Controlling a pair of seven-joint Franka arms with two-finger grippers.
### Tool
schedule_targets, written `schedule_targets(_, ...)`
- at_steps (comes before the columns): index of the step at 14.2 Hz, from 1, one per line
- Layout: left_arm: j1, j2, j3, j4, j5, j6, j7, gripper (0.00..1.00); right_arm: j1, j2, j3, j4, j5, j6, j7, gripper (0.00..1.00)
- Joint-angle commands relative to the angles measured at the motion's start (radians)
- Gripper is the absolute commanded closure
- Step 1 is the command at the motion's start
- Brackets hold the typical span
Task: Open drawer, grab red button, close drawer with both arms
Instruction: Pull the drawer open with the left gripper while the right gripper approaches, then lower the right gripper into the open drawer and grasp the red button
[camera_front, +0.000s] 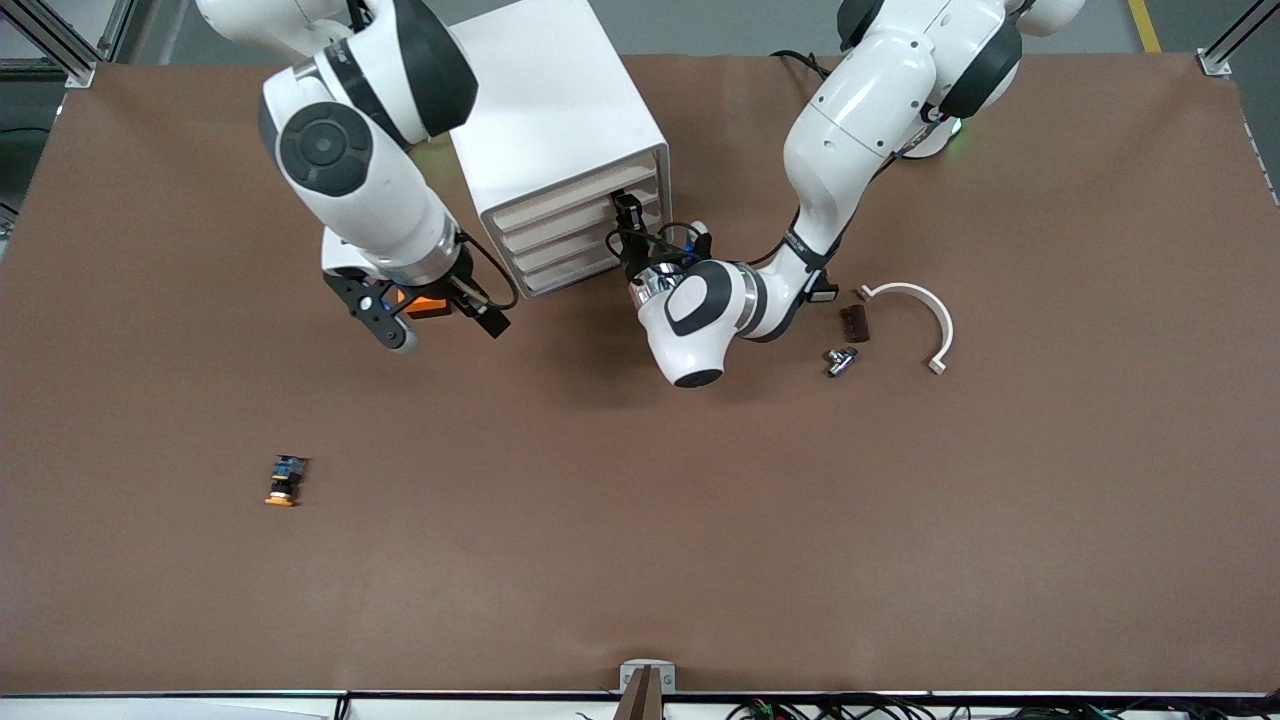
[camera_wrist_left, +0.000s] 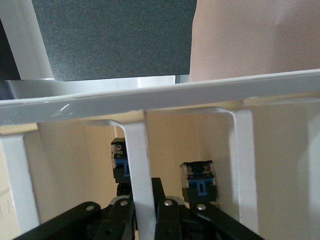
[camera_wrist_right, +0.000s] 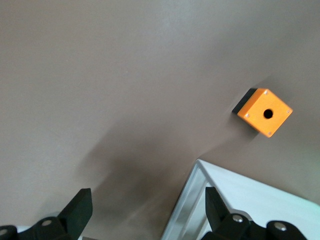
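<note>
Left gripper (camera_front: 627, 212) was clamped on a white handle bar (camera_wrist_left: 141, 170) of the drawer (camera_front: 580, 198), second from the top of four in the white cabinet (camera_front: 555, 120); in the left wrist view the black fingers (camera_wrist_left: 120, 215) pinched that bar from both sides, and two small button bodies with blue back pieces (camera_wrist_left: 199, 181) showed past it, cap colour not visible, so couldn't tell whether either was the red button. Drawer fronts looked flush in the front view; couldn't tell whether the drawer was pulled out at all. Right gripper (camera_front: 440, 325) hung with fingers (camera_wrist_right: 80, 207) spread wide, nothing between them, over the table (camera_front: 640, 520) just beside the cabinet toward the right arm's end, above an orange box (camera_wrist_right: 262, 112) with a round hole in its face. An orange-capped button (camera_front: 284, 481) lay on the table nearer the front camera, well apart from the cabinet. Toward the left arm's end sat a small brown block (camera_front: 854, 322), a metal fitting (camera_front: 839, 360) and a curved white clip (camera_front: 925, 318).
</note>
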Motion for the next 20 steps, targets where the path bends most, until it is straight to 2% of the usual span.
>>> schedule_targets(1, 0.012, 0.011, 0.01, 0.023, -0.023, -0.016, -0.02, 0.9, 0.046, 0.019, -0.011, 0.005, 0.007, 0.018, 0.049, 0.0)
schedule_targets(9, 0.129, 0.017, 0.014, 0.029, -0.063, -0.013, -0.04, 0.89, 0.122, 0.06, -0.011, 0.001, -0.004, 0.09, 0.171, 0.0)
schedule_targets(18, 0.285, 0.017, 0.016, 0.03, -0.066, -0.008, -0.038, 0.85, 0.255, 0.088, -0.012, 0.001, -0.017, 0.15, 0.366, 0.0)
schedule_targets(20, 0.301, 0.017, 0.016, 0.03, -0.066, -0.007, -0.032, 0.84, 0.287, 0.105, -0.012, 0.001, -0.043, 0.171, 0.427, 0.0)
